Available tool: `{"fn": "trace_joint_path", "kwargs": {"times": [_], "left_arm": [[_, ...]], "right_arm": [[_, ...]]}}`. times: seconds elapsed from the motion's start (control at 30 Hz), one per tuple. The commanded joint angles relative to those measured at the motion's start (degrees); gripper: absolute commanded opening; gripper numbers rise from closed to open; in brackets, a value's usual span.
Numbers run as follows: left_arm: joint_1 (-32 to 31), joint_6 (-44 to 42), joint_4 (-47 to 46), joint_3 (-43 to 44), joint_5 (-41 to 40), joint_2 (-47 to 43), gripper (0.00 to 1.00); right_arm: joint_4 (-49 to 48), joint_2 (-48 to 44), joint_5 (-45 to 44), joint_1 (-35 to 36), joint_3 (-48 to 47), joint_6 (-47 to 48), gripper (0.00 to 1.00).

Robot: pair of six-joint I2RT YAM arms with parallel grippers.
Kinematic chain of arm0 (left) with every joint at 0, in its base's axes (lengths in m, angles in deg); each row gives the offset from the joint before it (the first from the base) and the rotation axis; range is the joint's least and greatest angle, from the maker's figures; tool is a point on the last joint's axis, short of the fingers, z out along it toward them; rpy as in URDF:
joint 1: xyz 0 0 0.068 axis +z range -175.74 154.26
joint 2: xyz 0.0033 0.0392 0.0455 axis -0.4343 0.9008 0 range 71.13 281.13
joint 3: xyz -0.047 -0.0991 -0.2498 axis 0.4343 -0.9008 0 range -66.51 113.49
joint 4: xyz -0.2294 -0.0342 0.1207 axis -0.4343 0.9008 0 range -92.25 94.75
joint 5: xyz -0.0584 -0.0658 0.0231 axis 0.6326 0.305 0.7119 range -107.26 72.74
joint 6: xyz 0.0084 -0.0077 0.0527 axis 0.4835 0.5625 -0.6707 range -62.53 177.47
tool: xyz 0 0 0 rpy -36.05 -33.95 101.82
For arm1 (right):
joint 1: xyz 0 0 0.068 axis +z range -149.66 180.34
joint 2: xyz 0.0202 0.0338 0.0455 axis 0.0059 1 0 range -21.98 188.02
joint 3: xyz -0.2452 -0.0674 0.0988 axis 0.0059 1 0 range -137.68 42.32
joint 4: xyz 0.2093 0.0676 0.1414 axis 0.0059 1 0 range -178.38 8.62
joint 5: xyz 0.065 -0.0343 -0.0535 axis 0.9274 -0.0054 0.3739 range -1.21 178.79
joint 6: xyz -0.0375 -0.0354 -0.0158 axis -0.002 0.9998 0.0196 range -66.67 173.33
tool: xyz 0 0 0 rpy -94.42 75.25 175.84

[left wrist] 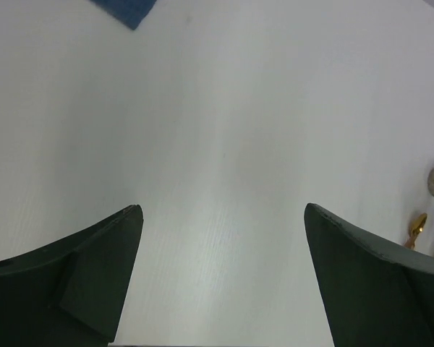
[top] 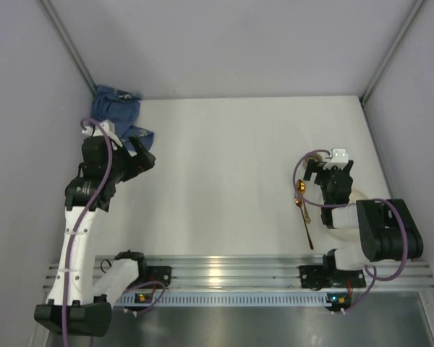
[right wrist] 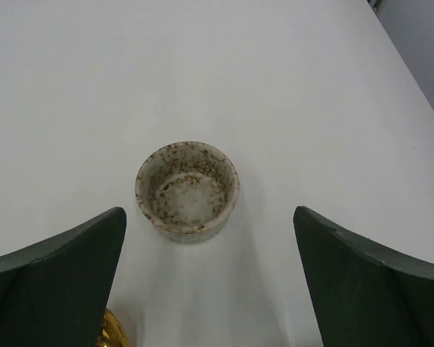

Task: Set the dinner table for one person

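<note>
Nearest the lens in each wrist view, two dark fingers (left wrist: pixel 79 275) fill the lower corners, set far apart. Left gripper (left wrist: pixel 223 210): jaws spread wide, holding nothing, over the bare white dinner table (top: pixel 224 159). Right gripper (right wrist: pixel 208 211): likewise released, with its fingers on either side of a speckled cup (right wrist: pixel 188 191) that sits upright on the tabletop, a gap on each flank. Top view: the dinner table runs from an aluminium rail (top: pixel 224 271) at the near edge to grey walls (top: pixel 22 108) on the far, left and right sides. The left gripper lies close to the left edge, just beside a rumpled blue cloth (top: pixel 116 108) in the far left corner. The right gripper lies near the right edge. A broad stretch of white surface separates the two grippers. A gold spoon (top: pixel 304 213) lies just left of the right gripper, bowl away from the rail. The speckled cup is partly hidden beneath the right gripper in the top view and shows whole only in the right wrist view. The left wrist view catches a sliver of it at the right border, near the spoon's tip, and one corner of the cloth at the top edge. The tabletop lies beneath both grippers.
</note>
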Motion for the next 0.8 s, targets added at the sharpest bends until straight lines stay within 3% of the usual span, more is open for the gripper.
{"fn": "trace_joint_path", "kwargs": {"times": [0.0,0.27,0.47,0.63,0.7,0.77], "left_arm": [[0.18,5.5,11.62,0.58,-10.27,-1.66,0.98],[0.18,7.61,12.06,-1.36,-9.39,1.58,0.98],[0.26,9.46,9.17,2.85,-15.36,14.65,0.98],[0.27,12.18,4.41,12.05,-21.93,27.32,0.98],[0.27,12.63,4.33,17.76,-25.02,34.0,0.98],[0.35,12.28,4.06,21.65,-29.68,40.13,0.98]], "right_arm": [[-4.29,-0.16,0.99,-0.22,-1.2,-0.77,1.0],[-4.12,-0.08,0.9,-0.22,-1.29,-0.68,1.0],[-4.12,0.01,0.9,-0.22,-1.38,-0.68,1.0],[-3.68,-0.6,-2.42,1.87,-1.73,-0.25,1.0],[2.86,-4.01,-9.62,3.2,-3.04,0.02,1.0],[13.66,-4.91,-15.59,5.48,-11.54,0.28,1.0]]}}
